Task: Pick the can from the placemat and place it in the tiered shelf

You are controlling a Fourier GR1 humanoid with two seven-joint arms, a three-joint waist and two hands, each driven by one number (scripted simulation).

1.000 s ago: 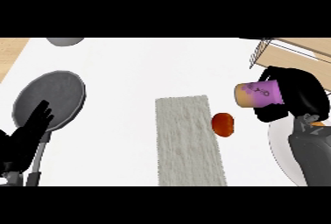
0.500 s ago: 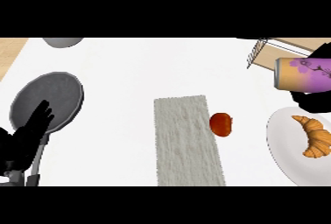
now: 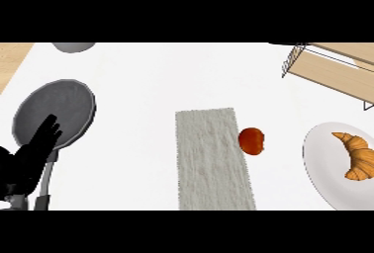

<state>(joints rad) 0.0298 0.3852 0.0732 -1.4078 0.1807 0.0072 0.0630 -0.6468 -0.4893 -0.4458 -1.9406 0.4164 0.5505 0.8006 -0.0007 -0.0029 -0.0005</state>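
Fingers of the left hand (image 3: 33, 153) stand straight, holding nothing, at lower left. The can and right hand are out of view (the placemat (image 3: 211, 158) is bare), and the tiered shelf (image 3: 332, 69) lies well apart, upper right.

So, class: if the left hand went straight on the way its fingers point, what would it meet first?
Probably the dark grey round pan, whose near rim the black left hand overlaps in this view; the hand's height above it is unclear.
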